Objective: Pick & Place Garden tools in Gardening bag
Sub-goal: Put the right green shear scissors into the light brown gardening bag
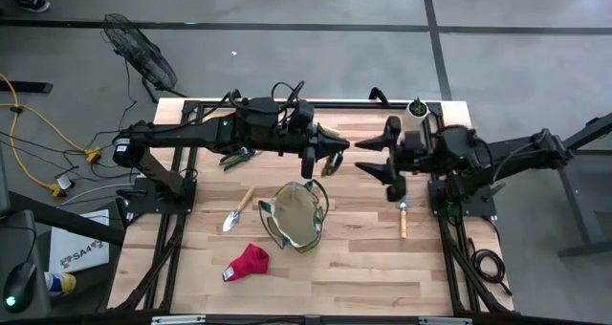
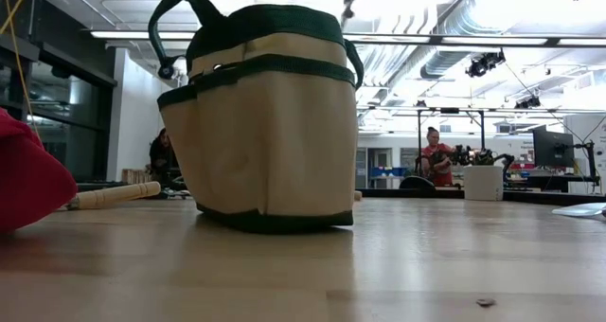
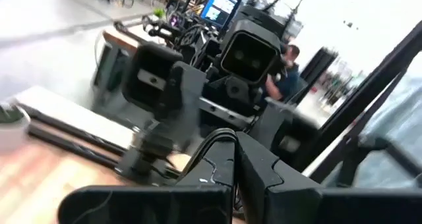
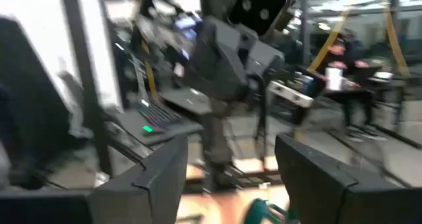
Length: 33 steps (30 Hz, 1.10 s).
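Bag (image 1: 296,217) below left hand (image 1: 337,154) (apart)

Hidden, cropped and blurred parts around the gardening bag (image 1: 295,217)

Beside the bag in the low view, the red glove (image 2: 28,175) is cut by the picture's edge, and the wooden handle (image 2: 112,195) behind it hides its metal end; both wrist views are motion-blurred, and the green shape (image 4: 260,213) is unreadable

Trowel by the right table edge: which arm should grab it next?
Right, probably. In the high view the right gripper hangs on the same side as that trowel, with bare table between them. The left gripper would have to reach further toward the right arm's side.
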Each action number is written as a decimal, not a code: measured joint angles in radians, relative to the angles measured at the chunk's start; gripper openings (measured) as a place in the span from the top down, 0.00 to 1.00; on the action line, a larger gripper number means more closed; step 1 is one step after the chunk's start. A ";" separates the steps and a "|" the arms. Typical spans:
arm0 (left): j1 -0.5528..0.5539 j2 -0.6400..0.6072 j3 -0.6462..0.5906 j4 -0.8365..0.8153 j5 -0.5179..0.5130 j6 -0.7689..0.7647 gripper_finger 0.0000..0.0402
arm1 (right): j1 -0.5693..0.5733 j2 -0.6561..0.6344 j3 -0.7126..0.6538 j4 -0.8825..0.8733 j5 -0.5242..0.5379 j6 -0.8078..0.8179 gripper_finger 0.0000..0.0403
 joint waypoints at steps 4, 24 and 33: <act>0.000 0.000 0.000 0.001 0.000 -0.126 1.00 | 0.007 0.044 0.043 -0.022 0.063 -0.063 0.42; 0.000 0.000 -0.002 0.010 0.023 -0.277 1.00 | -0.024 0.117 0.068 0.023 0.105 -0.130 0.50; 0.000 0.000 -0.003 0.009 0.027 -0.272 1.00 | -0.045 0.117 0.068 0.043 0.084 -0.123 0.60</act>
